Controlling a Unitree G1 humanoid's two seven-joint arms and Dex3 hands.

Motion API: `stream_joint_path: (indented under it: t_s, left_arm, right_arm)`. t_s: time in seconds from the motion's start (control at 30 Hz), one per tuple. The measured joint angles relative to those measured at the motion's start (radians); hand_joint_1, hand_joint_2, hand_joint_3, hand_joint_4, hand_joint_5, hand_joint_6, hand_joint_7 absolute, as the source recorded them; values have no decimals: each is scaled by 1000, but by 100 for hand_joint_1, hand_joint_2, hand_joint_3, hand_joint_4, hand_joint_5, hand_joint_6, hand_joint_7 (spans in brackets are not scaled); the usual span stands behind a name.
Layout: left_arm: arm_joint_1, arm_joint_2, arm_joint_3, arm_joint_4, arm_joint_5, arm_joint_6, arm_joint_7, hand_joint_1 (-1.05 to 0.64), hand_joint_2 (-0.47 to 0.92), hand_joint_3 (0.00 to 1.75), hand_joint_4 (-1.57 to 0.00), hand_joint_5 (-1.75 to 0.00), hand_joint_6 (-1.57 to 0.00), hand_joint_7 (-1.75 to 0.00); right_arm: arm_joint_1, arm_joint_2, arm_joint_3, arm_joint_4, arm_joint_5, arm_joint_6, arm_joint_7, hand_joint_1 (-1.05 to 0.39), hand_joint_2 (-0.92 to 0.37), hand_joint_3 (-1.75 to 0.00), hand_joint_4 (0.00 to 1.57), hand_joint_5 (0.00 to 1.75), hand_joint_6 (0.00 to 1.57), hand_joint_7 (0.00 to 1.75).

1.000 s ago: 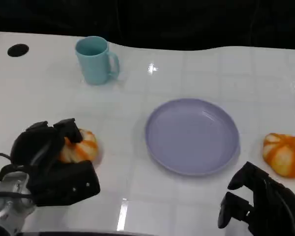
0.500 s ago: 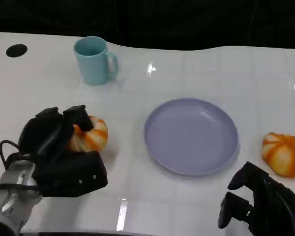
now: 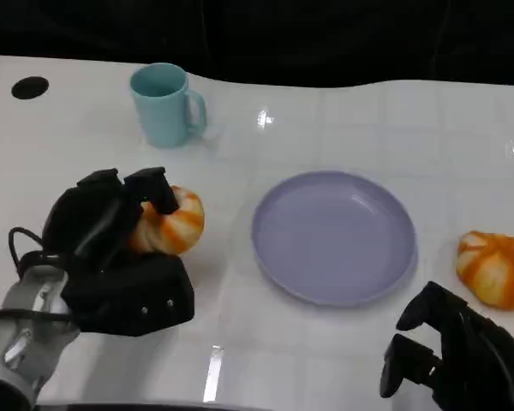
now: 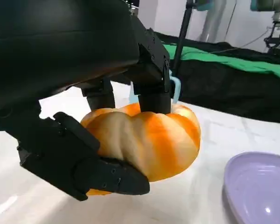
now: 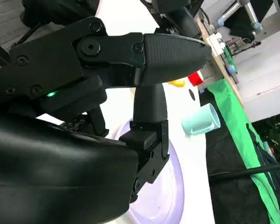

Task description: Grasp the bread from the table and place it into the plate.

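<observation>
Two buns lie apart: the left hand clamps one bread from above and below, lifted for carrying, left of the plate, with the teal mug far behind. Right of the plate rests another bun; the right hand waits near, fingers apart, holding nothing.

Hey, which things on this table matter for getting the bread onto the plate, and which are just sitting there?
In the job:
- bread, held in the left hand
- purple plate, nothing on it

Lying about:
- teal mug at the back
- second bread right of the plate
- right hand, holding nothing
</observation>
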Motion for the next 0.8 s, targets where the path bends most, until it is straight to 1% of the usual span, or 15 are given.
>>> stream_joint_path:
  t_s: [0.17, 0.27, 0.33, 0.4, 0.47, 0.5, 0.8]
  left_arm:
    - [-5, -6, 0, -8, 0, -12, -3, -18, 61, 87, -88, -175, -68, -175]
    - [-10, -10, 0, -9, 0, -19, -3, -18, 59, 94, -88, -175, -67, -175]
    - [-15, -15, -1, -9, 1, -22, -3, -18, 59, 96, -87, -175, -67, -175]
    - [-22, -23, -1, -9, 1, -27, -3, -20, 57, 104, -87, -175, -68, -175]
    - [-29, -29, -1, -9, 0, -34, -6, -19, 53, 112, -87, -175, -69, -175]
    - [-32, -32, -2, -9, 0, -36, -8, -19, 52, 114, -87, -175, -69, -175]
    - [-45, -69, -8, -24, 0, -35, -46, -19, 51, 114, -89, -175, -68, -175]
  right_arm:
    - [0, -1, 0, 0, 0, 0, 0, -53, -92, -53, 73, 175, 46, 175]
    - [0, -1, 0, 2, 1, 0, 2, -53, -92, -53, 74, 175, 46, 175]
    - [0, -1, 0, 3, 0, 0, 3, -52, -92, -53, 74, 175, 46, 175]
    - [0, -1, 0, 3, 1, 0, 3, -52, -92, -53, 73, 175, 46, 175]
    - [0, -1, 0, 3, 1, 0, 3, -53, -92, -53, 74, 175, 46, 175]
    - [0, -1, 0, 3, 0, 0, 3, -53, -92, -52, 74, 175, 47, 175]
    - [0, -1, 2, 3, -1, 0, 3, -53, -92, -53, 75, 175, 47, 175]
